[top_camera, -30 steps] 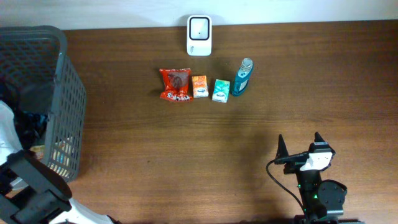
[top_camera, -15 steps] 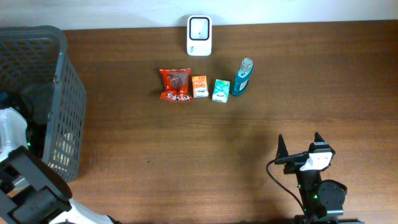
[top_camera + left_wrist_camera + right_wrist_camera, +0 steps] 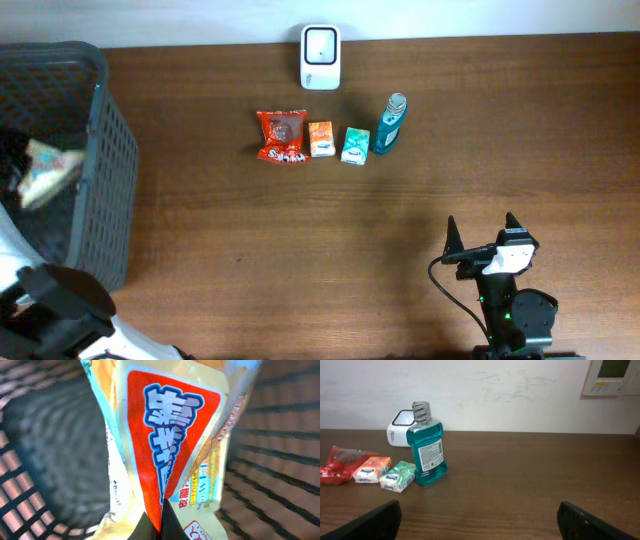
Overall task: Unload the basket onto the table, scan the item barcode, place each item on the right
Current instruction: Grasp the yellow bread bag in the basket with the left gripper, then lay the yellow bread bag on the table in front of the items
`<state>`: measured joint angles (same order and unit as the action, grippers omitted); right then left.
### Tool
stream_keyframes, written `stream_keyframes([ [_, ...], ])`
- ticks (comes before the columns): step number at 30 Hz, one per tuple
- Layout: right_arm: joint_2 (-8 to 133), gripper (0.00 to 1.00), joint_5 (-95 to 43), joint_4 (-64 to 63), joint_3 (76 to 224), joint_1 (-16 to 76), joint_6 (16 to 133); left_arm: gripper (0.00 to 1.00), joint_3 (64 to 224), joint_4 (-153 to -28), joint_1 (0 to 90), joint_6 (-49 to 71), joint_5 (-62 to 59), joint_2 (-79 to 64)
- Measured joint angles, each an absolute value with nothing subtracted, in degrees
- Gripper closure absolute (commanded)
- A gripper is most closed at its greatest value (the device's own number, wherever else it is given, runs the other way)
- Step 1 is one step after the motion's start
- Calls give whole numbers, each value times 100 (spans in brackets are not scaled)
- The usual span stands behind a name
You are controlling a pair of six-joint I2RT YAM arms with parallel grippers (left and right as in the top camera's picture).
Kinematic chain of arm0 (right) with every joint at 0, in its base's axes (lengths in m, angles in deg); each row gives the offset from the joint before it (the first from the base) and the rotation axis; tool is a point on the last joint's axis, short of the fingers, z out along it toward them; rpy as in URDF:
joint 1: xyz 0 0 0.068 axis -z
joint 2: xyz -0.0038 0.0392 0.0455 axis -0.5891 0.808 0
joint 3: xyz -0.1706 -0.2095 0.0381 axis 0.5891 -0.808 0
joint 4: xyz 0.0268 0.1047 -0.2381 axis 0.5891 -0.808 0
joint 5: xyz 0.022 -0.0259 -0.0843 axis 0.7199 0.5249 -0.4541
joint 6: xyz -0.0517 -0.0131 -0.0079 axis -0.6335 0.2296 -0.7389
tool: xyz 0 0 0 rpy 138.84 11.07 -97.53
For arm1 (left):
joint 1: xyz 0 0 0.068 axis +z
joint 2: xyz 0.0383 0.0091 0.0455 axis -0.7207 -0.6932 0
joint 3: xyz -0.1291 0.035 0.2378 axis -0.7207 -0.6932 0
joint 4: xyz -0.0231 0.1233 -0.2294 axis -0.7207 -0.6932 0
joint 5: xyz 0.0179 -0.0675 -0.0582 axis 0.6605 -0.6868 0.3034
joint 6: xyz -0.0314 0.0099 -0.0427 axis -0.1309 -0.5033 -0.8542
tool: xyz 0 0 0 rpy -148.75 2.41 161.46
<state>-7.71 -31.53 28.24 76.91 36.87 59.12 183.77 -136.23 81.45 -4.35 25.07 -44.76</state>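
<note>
Left hand (image 3: pixel 156 527) clamped on wet wipes packet (image 3: pixel 45 170), inside basket (image 3: pixel 110 160) at left edge of frame. Right hand (image 3: pixel 482 238) wide open, lower right. Risk: pinch looks thin and crinkly, so packet may slip or snag the basket wall when lifted toward the white scanner (image 3: pixel 320 43).

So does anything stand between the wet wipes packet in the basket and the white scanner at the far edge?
Yes: the basket wall stands between the packet and the scanner, so the packet likely has to be lifted over it. The row of items lies nearer than the scanner, off the straight path.
</note>
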Motion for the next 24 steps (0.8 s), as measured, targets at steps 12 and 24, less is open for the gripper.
stream_keyframes([
  [12,-771,2,-3149,2824,7691,3687,5912,100,19719,-13582,4473,655,1814,-3333],
  [24,-771,2,-3151,2824,7691,3687,5910,100,17922,-13420,2010,929,2116,-5567],
])
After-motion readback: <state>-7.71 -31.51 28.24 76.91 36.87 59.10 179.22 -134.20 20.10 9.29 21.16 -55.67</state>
